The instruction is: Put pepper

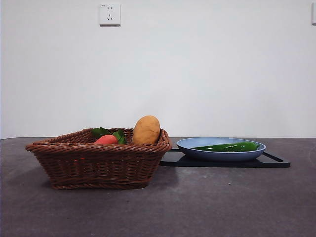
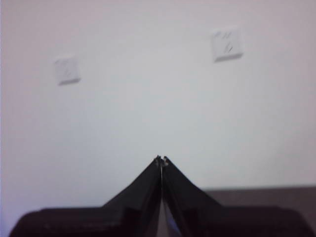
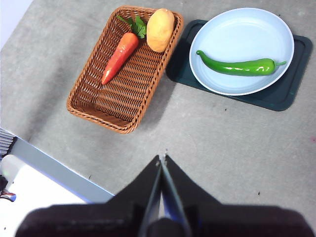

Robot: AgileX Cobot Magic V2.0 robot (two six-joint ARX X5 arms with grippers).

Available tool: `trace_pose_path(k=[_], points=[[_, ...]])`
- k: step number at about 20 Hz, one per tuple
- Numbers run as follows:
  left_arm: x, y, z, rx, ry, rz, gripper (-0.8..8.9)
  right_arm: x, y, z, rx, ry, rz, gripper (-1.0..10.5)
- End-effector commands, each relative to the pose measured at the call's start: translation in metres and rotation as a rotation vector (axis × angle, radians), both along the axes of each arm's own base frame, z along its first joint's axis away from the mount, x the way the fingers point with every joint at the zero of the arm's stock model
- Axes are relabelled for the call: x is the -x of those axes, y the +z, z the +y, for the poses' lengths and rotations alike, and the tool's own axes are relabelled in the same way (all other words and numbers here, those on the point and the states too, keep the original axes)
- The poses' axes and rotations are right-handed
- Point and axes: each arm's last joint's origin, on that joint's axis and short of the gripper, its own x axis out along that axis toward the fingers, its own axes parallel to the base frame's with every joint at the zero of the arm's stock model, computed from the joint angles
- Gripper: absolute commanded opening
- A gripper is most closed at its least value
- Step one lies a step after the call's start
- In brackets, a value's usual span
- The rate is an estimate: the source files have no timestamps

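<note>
A grey table (image 1: 222, 202) stands before a plain white wall. On it sits a brown wicker basket (image 3: 106, 101) holding a carrot (image 3: 120, 57) and a potato (image 3: 161, 22). Just beside the basket lies a dark tray (image 3: 289, 91), and on the tray rests a pale blue plate (image 3: 227, 37). The long green pepper (image 3: 237, 66) lies flat across the plate, apart from the basket.

Judging by this, the task is at one of its ends: either the pepper is already put on the plate, or it has yet to be lifted toward the basket. If the latter, the next move calls for an arm to descend over the plate and open its jaws.

The right claw (image 3: 162, 159) hangs high above the table, jaws pressed together, holding nothing. The left claw (image 2: 161, 159) faces the wall, likewise pressed together and empty.
</note>
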Motion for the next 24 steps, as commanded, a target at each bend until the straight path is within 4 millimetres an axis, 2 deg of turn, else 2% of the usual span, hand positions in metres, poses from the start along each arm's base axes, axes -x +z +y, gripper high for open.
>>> trace_pose_path(k=[1,6,9,11,18,24], points=[[0.002,-0.032,0.003,-0.007,0.037,0.037,0.08,0.000,0.002,0.000,-0.002,-0.003,0.011,0.1],[0.003,-0.101,0.004,0.054,0.028,0.115,0.08,0.000,0.002,0.000,-0.003,-0.002,0.011,0.1],[0.001,-0.134,0.004,0.085,0.025,0.159,0.08,0.000,0.002,0.000,-0.003,-0.003,0.011,0.1],[0.000,-0.149,0.004,0.106,0.024,0.176,0.08,0.000,0.002,0.000,-0.002,-0.003,0.011,0.1],[0.000,-0.179,0.004,0.162,0.022,0.232,0.08,0.000,0.002,0.000,-0.002,-0.003,0.011,0.1],[0.001,-0.191,0.004,0.168,0.030,0.349,0.08,0.000,0.002,0.000,-0.003,-0.002,0.011,0.1]])
